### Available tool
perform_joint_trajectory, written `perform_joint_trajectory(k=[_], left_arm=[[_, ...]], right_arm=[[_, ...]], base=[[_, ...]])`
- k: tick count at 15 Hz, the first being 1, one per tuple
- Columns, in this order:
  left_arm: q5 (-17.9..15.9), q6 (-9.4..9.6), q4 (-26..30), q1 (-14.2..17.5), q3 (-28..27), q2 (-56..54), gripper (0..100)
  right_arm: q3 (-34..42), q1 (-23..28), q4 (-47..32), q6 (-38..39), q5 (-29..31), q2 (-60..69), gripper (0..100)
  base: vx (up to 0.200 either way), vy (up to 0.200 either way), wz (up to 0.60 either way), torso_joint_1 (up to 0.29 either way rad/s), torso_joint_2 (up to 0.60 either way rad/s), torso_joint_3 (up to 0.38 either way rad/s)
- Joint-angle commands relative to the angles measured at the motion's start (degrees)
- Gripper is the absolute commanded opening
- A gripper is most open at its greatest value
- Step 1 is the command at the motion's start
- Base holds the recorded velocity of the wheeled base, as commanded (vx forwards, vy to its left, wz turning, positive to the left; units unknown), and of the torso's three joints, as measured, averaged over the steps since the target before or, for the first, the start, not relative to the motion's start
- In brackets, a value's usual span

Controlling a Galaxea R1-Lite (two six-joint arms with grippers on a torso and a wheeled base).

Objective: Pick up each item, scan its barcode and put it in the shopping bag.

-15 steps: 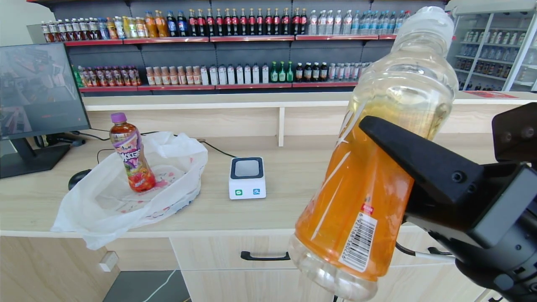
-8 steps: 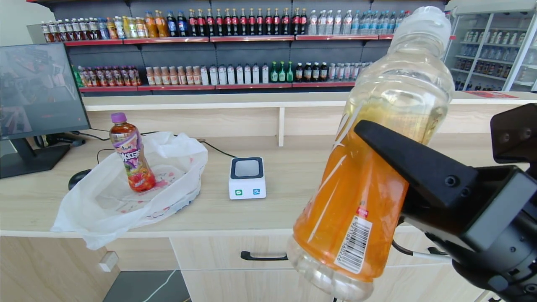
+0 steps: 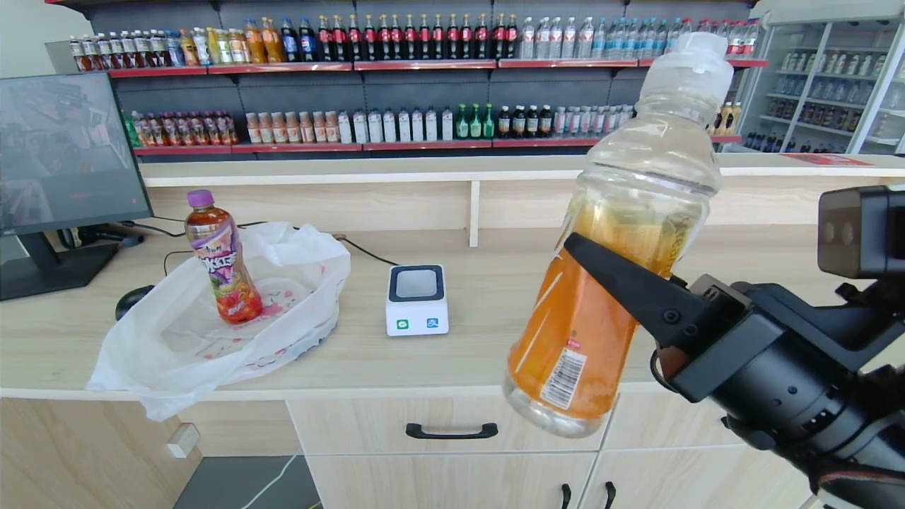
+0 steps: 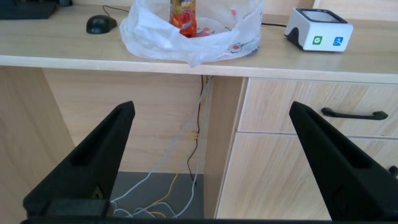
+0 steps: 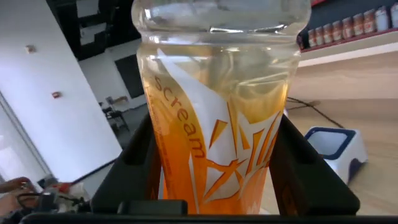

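My right gripper (image 3: 622, 283) is shut on a large orange drink bottle (image 3: 615, 240), held tilted in the air in front of the counter, its barcode (image 3: 562, 367) facing me near the base. The same bottle (image 5: 217, 124) stands between the dark fingers (image 5: 140, 155) in the right wrist view. The white scanner box (image 3: 416, 300) sits mid-counter, left of the bottle. A white shopping bag (image 3: 184, 346) lies open at the left with a purple-capped bottle (image 3: 221, 258) standing in it. My left gripper (image 4: 211, 162) hangs open below counter level, before the cabinet fronts.
A monitor (image 3: 63, 148) and a black mouse (image 3: 131, 300) sit at the counter's left end, with cables behind the bag. Drawers with black handles (image 3: 451, 430) are below the counter edge. Shelves of drinks (image 3: 424, 42) fill the back wall.
The right gripper has carried the orange bottle away from the camera and a little left and down; the bottle looks smaller now. The bag, scanner and purple-capped bottle have not moved.
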State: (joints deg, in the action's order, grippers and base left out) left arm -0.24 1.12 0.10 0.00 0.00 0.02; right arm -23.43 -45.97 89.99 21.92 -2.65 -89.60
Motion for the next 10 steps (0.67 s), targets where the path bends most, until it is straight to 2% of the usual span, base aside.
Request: perform_joint_trajectory(k=[1, 3, 5, 10], left_arm=[[0.0, 0.11, 0.0, 0.0, 0.0, 0.0, 100], [0.1, -0.15, 0.0, 0.0, 0.0, 0.0, 100], [0.0, -0.07, 0.0, 0.0, 0.0, 0.0, 100], [0.1, -0.15, 0.0, 0.0, 0.0, 0.0, 100]], right_arm=[[4.2, 6.9, 0.0, -7.7, 0.1, -1.7, 0], [5.4, 10.7, 0.0, -12.5, 0.3, -1.8, 0], [5.5, 13.4, 0.0, -16.7, 4.8, -1.5, 0], [4.4, 18.4, 0.0, -17.8, 6.6, -1.5, 0]], base=[[0.0, 0.0, 0.0, 0.0, 0.0, 0.0], [0.0, 0.0, 0.0, 0.0, 0.0, 0.0], [0.0, 0.0, 0.0, 0.0, 0.0, 0.0], [0.0, 0.0, 0.0, 0.0, 0.0, 0.0]])
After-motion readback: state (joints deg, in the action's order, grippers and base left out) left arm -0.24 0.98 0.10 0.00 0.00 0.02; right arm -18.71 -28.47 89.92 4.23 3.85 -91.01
